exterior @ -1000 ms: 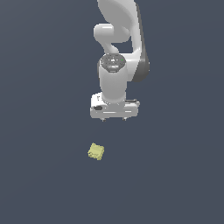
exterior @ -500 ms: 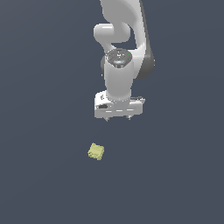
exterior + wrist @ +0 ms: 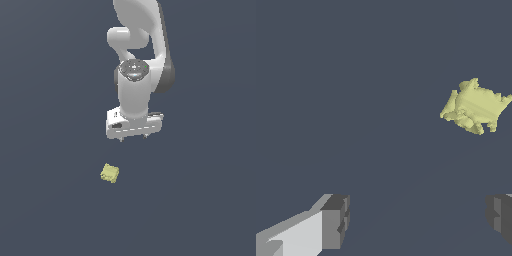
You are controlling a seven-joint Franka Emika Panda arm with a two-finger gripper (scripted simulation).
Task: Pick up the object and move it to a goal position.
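One small block (image 3: 109,173) looks light and rigid, so I'd pinch its flatter opposite faces with my spread-open hand (image 3: 133,139).

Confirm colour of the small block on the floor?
Pale yellow-green; the block shows best in the wrist view, with bumpy faces.

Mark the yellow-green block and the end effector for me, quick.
yellow-green block (image 3: 109,173), exterior view, middle of its top face
yellow-green block (image 3: 474,106), wrist view, centre of its bumpy face
end effector (image 3: 133,138), exterior view, midway between the fingertips
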